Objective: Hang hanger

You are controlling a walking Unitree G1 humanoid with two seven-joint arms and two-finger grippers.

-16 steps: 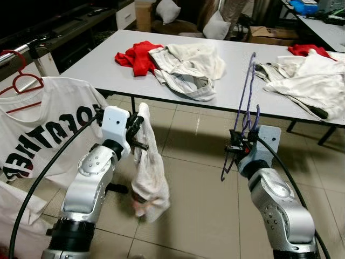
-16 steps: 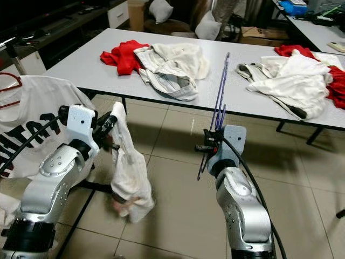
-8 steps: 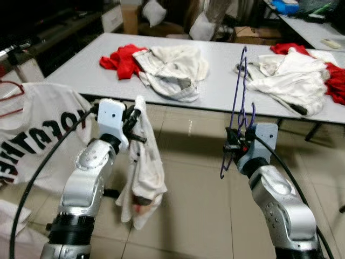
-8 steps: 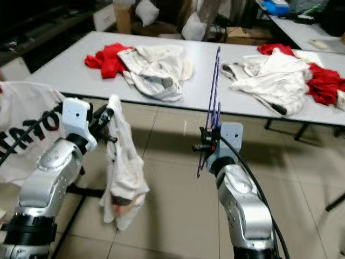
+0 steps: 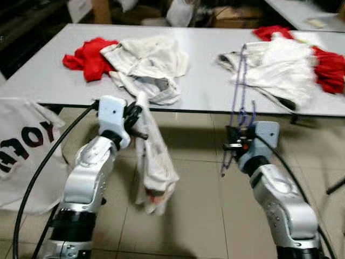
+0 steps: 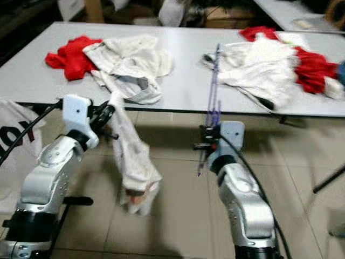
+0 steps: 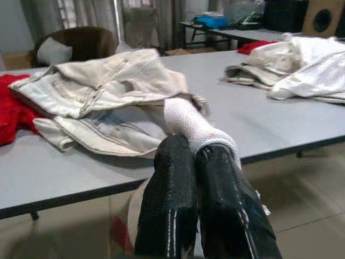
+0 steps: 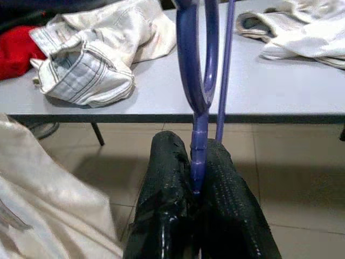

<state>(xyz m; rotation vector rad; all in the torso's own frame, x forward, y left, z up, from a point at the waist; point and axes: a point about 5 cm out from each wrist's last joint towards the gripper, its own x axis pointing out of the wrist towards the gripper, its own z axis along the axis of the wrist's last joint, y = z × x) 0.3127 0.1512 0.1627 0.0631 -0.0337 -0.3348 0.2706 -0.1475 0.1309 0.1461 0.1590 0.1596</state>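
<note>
My right gripper (image 5: 235, 144) is shut on a purple hanger (image 5: 240, 91), held upright in front of the grey table (image 5: 48, 75); the right wrist view has the hanger's stem (image 8: 197, 145) pinched between the black fingers (image 8: 167, 183). On the other side, my left gripper (image 5: 136, 123) is shut on a white garment (image 5: 155, 162) that hangs down toward the tiled floor, with a reddish patch near its lower end. In the left wrist view the cloth (image 7: 197, 127) bulges out above the closed fingers (image 7: 167, 199).
On the table lie a red cloth (image 5: 86, 54), a cream garment pile (image 5: 148, 59), a white pile (image 5: 275, 65) and another red cloth (image 5: 326, 67). A white T-shirt with black lettering (image 5: 21, 145) hangs at the far left. Tiled floor lies below.
The camera has turned right and tilted: the table sits more centred, the lettered T-shirt and its red hanger slid off to the left. Both grippers keep their holds.
</note>
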